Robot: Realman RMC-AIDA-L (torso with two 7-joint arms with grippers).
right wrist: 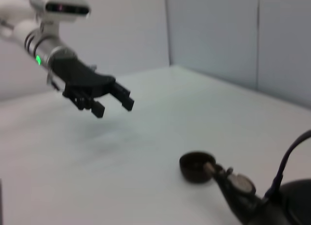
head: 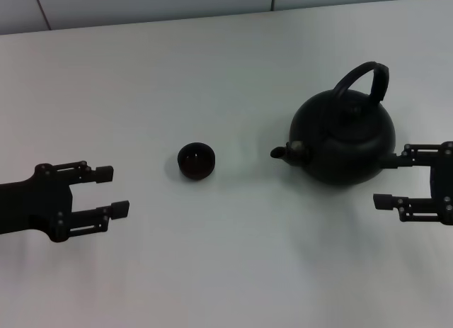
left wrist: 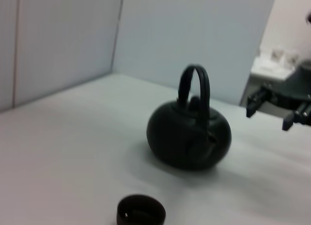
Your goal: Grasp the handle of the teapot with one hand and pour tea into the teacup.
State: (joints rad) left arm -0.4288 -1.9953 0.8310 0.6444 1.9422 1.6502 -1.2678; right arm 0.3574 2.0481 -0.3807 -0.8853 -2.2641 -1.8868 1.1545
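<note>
Teapot (head: 345, 140) sits right of teacup (head: 195, 161), bare table (head: 233, 271) between. Right gripper (head: 388, 179) just beside teapot, spread wide, holding nothing. Left gripper (head: 113, 191) near table's left edge, likewise.

Left pincer (head: 112, 192) and right pincer (head: 389, 178) both hover low, jaws spread, pointing inward.

Soft, even overhead light fills all views, leaving only faint shadows under the teapot (head: 345, 138) and teacup (head: 195, 161). Both wrist views are blurred; the head view is sharper, dimming toward its lower corners.
</note>
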